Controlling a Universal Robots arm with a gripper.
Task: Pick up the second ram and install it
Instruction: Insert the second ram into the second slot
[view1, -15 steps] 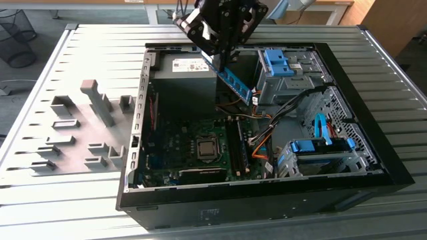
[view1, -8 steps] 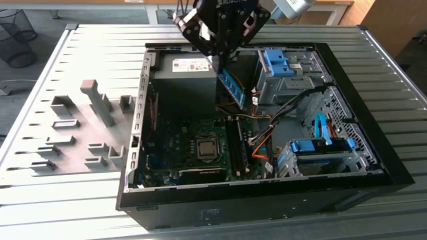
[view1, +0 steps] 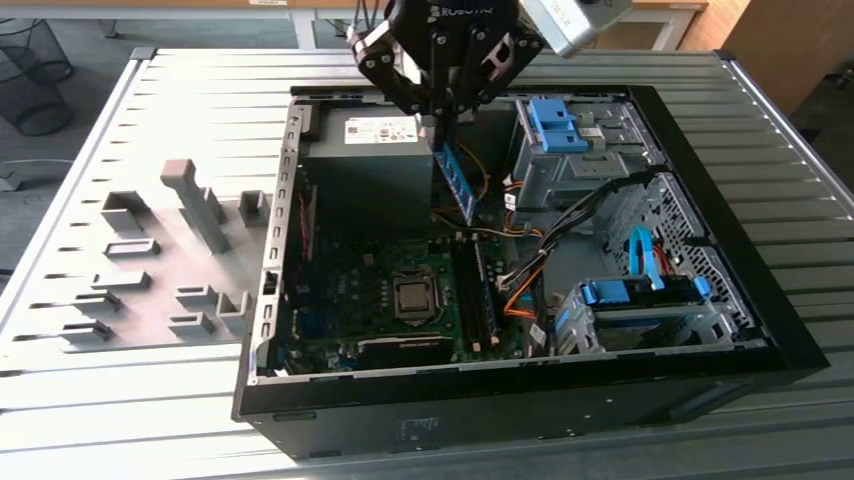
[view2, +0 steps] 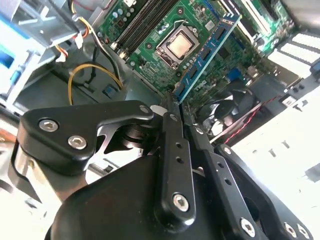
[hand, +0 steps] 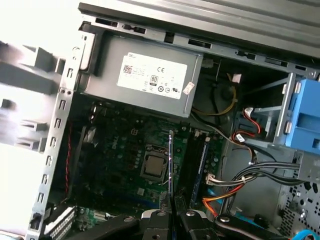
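The gripper (view1: 451, 112) pinches the memory stick (view1: 457, 180), which hangs below it, above the computer's green board (view2: 150, 47). If the stick comes down tilted, it could miss its slot and bump the board.

A lab or workshop: slatted metal bench (view1: 160, 400), open computer case (view1: 747, 330), wastebaskets (view1: 34, 70).

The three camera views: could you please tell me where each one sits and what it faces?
Exterior view: off the arm, above, looking down on the open computer case and gripper.
Second wrist view: on the arm, looking along the fingers at the RAM stick and motherboard.
First wrist view: on the arm, seeing the stick edge-on over the motherboard.
All three share the stick, held above the motherboard.
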